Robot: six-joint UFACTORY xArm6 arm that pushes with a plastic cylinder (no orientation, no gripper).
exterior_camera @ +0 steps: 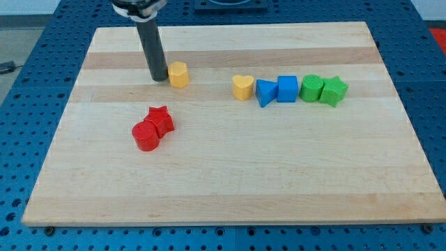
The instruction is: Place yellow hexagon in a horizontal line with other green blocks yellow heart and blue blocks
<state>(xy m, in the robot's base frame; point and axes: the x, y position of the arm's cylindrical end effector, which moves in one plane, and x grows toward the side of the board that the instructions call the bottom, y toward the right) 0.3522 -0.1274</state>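
The yellow hexagon (179, 74) sits in the upper left part of the wooden board (230, 174). My tip (159, 78) is just to its left, almost touching it. To the right, a row runs across the view: yellow heart (242, 87), blue triangle (265, 93), blue cube (287, 88), green round block (311, 88) and green star (334, 90). The row blocks touch or nearly touch one another. A gap separates the hexagon from the heart, and the hexagon lies slightly higher in the view than the row.
A red star (160, 119) and a red cylinder (146, 135) sit together below the hexagon, left of centre. The board lies on a blue perforated table (28, 70).
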